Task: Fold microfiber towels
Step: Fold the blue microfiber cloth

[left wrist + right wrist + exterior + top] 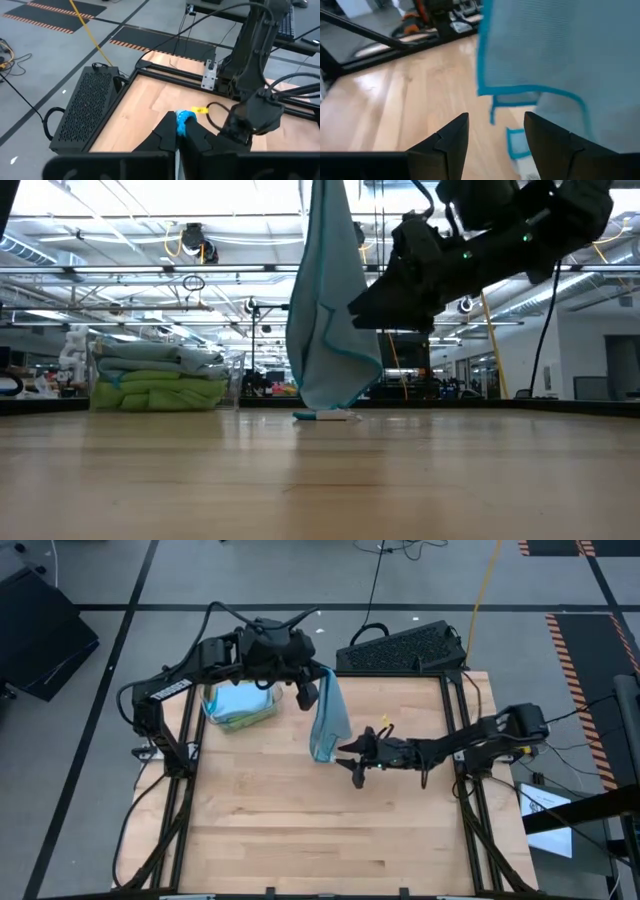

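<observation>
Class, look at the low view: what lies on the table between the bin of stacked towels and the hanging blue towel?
Nothing: in the low view the wooden table is bare between the bin and the hanging blue towel.

Light blue towel (pixel 328 718) hangs draped, lower corner apparently touching table; blue and green towels (pixel 160 378) stacked in bin.

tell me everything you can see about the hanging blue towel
The towel is light blue, soft-looking cloth with a darker blue stitched edge. It hangs in loose vertical folds, pinched at its top by the shut left gripper. Its bottom just meets the table, where a small white tag lies. The open right gripper is beside its lower edge, not gripping it.
</observation>
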